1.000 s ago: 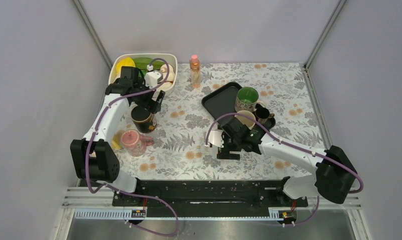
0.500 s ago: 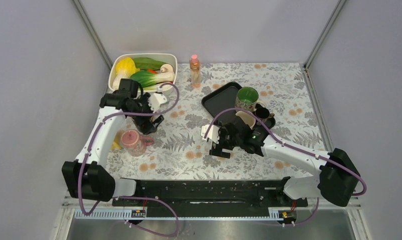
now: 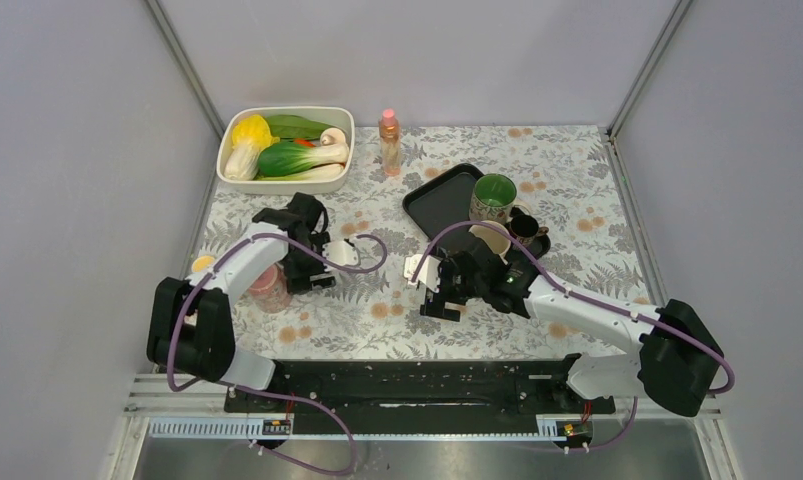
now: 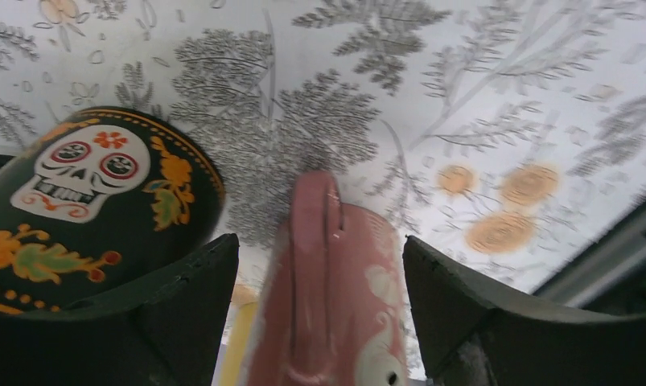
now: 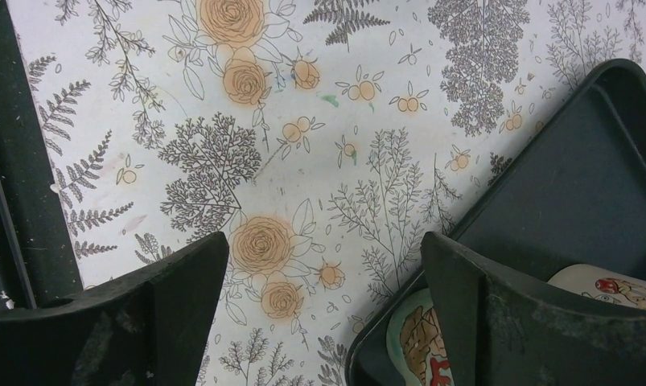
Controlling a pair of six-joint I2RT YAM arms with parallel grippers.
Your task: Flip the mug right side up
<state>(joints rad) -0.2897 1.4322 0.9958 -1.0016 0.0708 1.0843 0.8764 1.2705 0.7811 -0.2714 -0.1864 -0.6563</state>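
Observation:
A pink mug [image 3: 266, 288] stands at the left of the table. In the left wrist view, the pink mug [image 4: 327, 305] fills the gap between my fingers, handle toward the camera. I cannot tell whether its mouth faces up or down. My left gripper [image 3: 289, 278] [image 4: 319, 241] straddles it, open, with a sliver of space on each side. A black skull mug [image 4: 86, 201] sits just beside the left finger. My right gripper [image 3: 439, 300] [image 5: 326, 241] hangs open over bare tablecloth by the tray corner.
A black tray [image 3: 439, 200] [image 5: 577, 185] holds a green mug [image 3: 494, 197], a cream mug [image 3: 492, 238] and a small dark mug [image 3: 525, 228]. A white tub of vegetables [image 3: 285, 150] and a bottle [image 3: 388, 128] stand at the back. A yellow object [image 3: 202, 263] lies left of the pink mug.
My left arm has swung from the vegetable tub toward the near side and lowered its gripper around the pink mug, jaws narrowing. The right gripper shifted slightly left.

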